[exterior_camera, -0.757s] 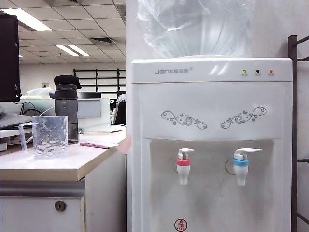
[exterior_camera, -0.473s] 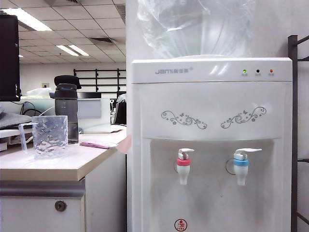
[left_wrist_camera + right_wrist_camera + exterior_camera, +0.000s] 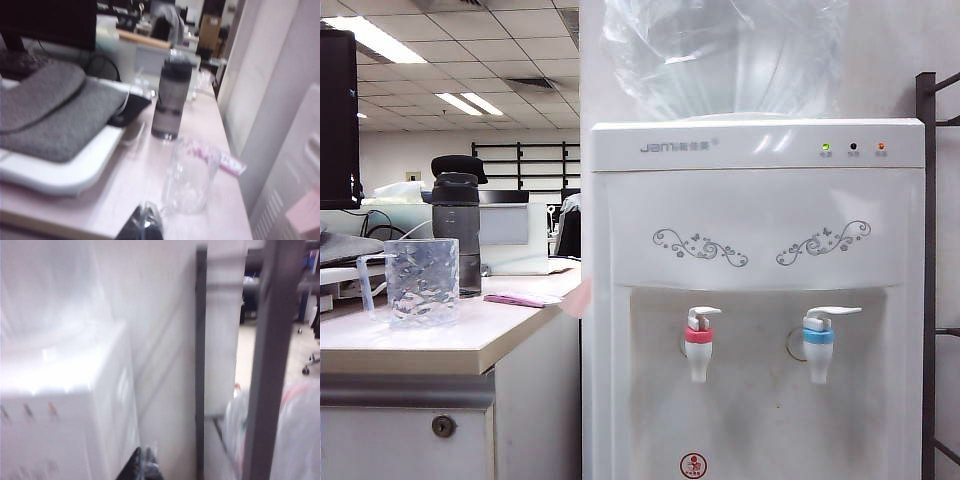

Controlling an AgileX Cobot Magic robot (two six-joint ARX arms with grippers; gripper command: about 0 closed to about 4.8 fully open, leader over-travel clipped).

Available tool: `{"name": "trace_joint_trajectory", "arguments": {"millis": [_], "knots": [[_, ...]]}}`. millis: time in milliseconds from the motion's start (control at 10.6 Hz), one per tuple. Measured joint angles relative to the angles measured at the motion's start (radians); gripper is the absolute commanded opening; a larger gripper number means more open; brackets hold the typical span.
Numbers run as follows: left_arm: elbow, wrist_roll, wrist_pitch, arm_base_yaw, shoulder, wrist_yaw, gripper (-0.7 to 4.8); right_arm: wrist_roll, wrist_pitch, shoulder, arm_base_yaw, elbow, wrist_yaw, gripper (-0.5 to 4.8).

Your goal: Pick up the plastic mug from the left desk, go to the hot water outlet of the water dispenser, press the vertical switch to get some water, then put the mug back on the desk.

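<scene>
Starting with the mug untouched on the left bench

We saw the plastic mug (image 3: 422, 282) upright near the left bench's (image 3: 470, 345) front edge, just in front of a dark bottle (image 3: 458, 225). Our left end effector (image 3: 143, 220), pressed together, hung just short of it; the right end effector (image 3: 146, 462), also shut, faced the water dispenser (image 3: 755, 300). We judged we should spread wide and approach level, clear of the handle.

The tall white water dispenser cabinet (image 3: 755, 300) is carrying the grey brand word "Jami" (image 3: 656, 147) on its top front band, followed by small characters too fine to read. A small round red-ringed sticker (image 3: 693, 465) low on its front is showing an illegible sign.
</scene>
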Motion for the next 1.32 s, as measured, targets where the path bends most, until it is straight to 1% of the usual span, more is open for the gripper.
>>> {"name": "trace_joint_trajectory", "arguments": {"millis": [95, 189, 378, 473, 568, 662, 757, 851, 946, 1040, 1135, 1230, 1324], "knots": [[0.045, -0.003, -0.005, 0.0, 0.01, -0.003, -0.06, 0.003, -0.005, 0.025, 0.0, 0.089, 0.0, -0.06], [0.14, -0.003, 0.0, 0.0, 0.087, -0.003, -0.06, 0.003, -0.014, 0.159, 0.0, 0.259, -0.071, -0.06], [0.178, -0.003, 0.014, 0.0, 0.16, -0.003, -0.06, 0.003, -0.023, 0.263, 0.0, 0.343, -0.147, -0.06], [0.235, -0.005, 0.13, -0.007, 0.337, 0.0, -0.06, 0.004, 0.049, 0.494, 0.001, 0.534, -0.378, -0.06], [0.246, -0.053, 0.19, -0.019, 0.41, 0.023, -0.06, 0.005, 0.052, 0.578, 0.012, 0.612, -0.514, -0.06], [0.291, -0.063, 0.2, -0.119, 0.536, 0.013, -0.06, 0.005, 0.043, 0.637, 0.168, 0.666, -0.541, -0.06], [0.324, -0.059, 0.209, -0.213, 0.619, -0.049, -0.06, 0.003, -0.053, 0.674, 0.366, 0.663, -0.455, -0.06], [0.324, -0.059, 0.21, -0.254, 0.669, -0.061, -0.06, -0.108, -0.18, 0.68, 0.615, 0.663, -0.29, -0.06], [0.324, -0.06, 0.211, -0.253, 0.684, -0.064, -0.06, -0.123, -0.223, 0.693, 0.702, 0.662, -0.238, -0.06], [0.323, -0.061, 0.214, -0.253, 0.717, -0.062, 0.03, -0.125, -0.233, 0.695, 0.758, 0.662, -0.203, -0.06], [0.322, -0.064, 0.214, -0.253, 0.767, -0.051, 1.49, -0.126, -0.229, 0.695, 0.795, 0.663, -0.201, -0.06], [0.319, -0.066, 0.222, -0.253, 0.834, -0.03, 2.25, -0.126, -0.214, 0.695, 0.809, 0.663, -0.19, -0.06], [0.307, -0.066, 0.265, -0.253, 0.892, -0.058, 2.97, -0.126, -0.209, 0.695, 0.81, 0.663, -0.186, -0.06]]}}
